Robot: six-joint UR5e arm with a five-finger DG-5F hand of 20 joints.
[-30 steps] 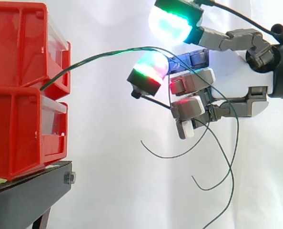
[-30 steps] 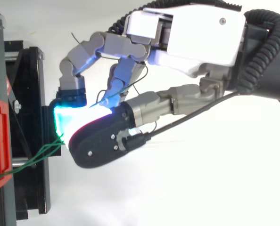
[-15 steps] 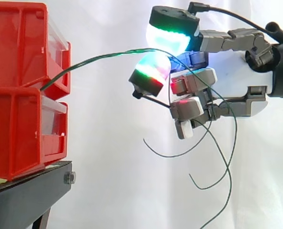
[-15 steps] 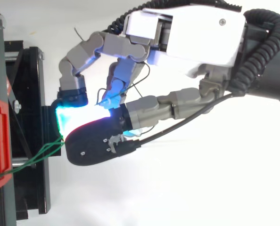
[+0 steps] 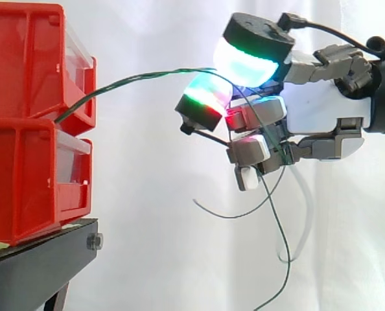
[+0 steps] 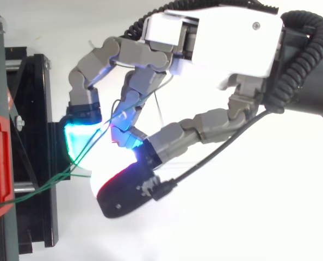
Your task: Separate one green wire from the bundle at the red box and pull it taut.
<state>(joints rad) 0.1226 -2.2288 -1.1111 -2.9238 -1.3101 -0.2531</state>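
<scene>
The hand (image 5: 322,113) reaches in from the right with its fingers (image 5: 251,150) curled round the green wire (image 5: 147,76). Its thumb pad (image 6: 120,190) is swung clear, apart from the cyan fingertip (image 6: 80,142) beside it.

Two stacked red bins (image 5: 24,188), one black stand (image 5: 37,272), one hand (image 5: 322,110), one bundle of green wires (image 5: 140,76), at least two strands.

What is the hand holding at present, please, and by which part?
The hand holds the green wires mid-length among its curled fingers; their ends hang free.
</scene>
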